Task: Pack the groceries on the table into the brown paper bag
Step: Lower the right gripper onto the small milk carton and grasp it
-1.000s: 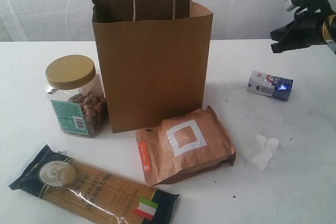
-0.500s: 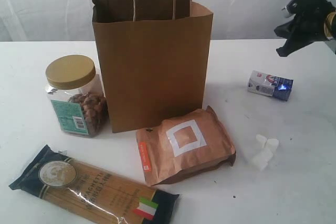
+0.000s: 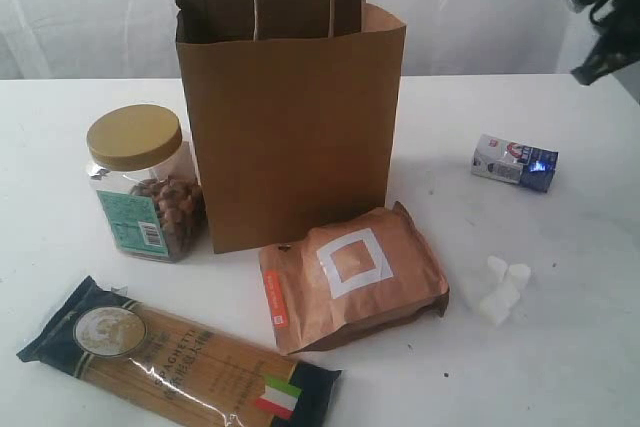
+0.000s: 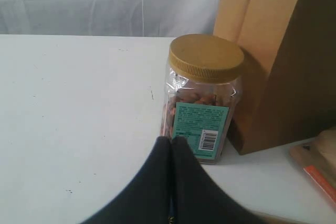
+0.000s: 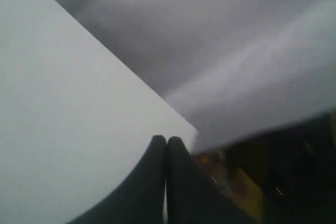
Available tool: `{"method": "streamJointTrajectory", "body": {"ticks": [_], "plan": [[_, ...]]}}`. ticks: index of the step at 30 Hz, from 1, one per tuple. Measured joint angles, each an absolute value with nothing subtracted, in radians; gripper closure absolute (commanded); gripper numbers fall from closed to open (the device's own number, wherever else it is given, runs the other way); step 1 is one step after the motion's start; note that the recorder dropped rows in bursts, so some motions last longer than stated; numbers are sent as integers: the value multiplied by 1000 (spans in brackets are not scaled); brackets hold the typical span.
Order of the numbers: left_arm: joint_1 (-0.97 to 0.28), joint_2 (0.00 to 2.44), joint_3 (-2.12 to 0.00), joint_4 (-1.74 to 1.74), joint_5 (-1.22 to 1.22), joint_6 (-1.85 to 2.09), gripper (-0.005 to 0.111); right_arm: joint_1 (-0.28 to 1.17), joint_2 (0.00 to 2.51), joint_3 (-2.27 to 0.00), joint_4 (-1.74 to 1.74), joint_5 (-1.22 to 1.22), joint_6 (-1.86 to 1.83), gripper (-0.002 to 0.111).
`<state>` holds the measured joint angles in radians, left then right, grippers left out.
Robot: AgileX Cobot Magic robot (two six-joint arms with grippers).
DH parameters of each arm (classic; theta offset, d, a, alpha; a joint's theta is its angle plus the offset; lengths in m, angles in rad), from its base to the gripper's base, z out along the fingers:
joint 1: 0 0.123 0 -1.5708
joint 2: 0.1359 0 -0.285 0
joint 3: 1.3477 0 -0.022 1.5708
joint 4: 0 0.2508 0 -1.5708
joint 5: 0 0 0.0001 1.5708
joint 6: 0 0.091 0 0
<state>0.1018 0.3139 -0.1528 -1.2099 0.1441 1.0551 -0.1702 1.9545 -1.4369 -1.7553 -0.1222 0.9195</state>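
A brown paper bag [image 3: 290, 117] stands open on the white counter [image 3: 570, 347], nut jar [image 3: 140, 182] just beside it. The left claw [image 4: 170, 141] and right claw [image 5: 166, 140] are pinched shut, empty. The left one should spread wide before gripping the jar's body.

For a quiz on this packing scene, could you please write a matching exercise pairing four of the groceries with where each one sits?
Places are as the exterior view shows them.

Things:
1. nut jar
2. spaghetti packet
3. copper pouch
4. small white-blue carton

Places:
A. lying on its side, well to the right of the brown paper bag
B. standing upright, close beside the bag's left side
C. lying flat at the near left, closest to the camera
D. lying flat just in front of the bag

Pairs: 1-B, 2-C, 3-D, 4-A
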Motion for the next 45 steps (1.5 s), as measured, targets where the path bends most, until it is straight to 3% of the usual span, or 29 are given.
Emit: {"method": "streamJointTrajectory", "body": {"ticks": [5,11,17,18,23,26,33,37,40,41,43,45], "plan": [[102,314,-153,-1210,144,1055,107,-95,1849,-1294,-1752,262,815,108],[102,314,-153,-1210,144,1055,107,-41,1727,-1191,-1598,133,652,108],[102,314,-153,-1210,144,1055,107,-25,1707,-1153,-932,219,-165,108],[102,314,-153,-1210,144,1055,107,-24,1707,-1165,-672,266,-405,108],[102,314,-153,-1210,144,1055,107,-26,1752,-1358,-175,462,-837,108],[102,314,-153,-1210,144,1055,107,-61,1888,-1616,214,772,-1070,108],[102,314,-153,-1210,144,1055,107,-80,2116,-1804,315,1025,-1057,107],[102,314,-153,-1210,144,1055,107,-80,2135,-1806,315,1040,-1100,81],[102,314,-153,-1210,144,1055,107,-80,2139,-1807,317,1091,-1127,55],[102,314,-153,-1210,144,1055,107,-80,2142,-1807,319,1098,-1136,39],[102,314,-153,-1210,144,1055,107,-80,2161,-1807,332,1097,-1147,28],[102,314,-153,-1210,144,1055,107,-80,2172,-1807,332,1086,-1151,25]]}}
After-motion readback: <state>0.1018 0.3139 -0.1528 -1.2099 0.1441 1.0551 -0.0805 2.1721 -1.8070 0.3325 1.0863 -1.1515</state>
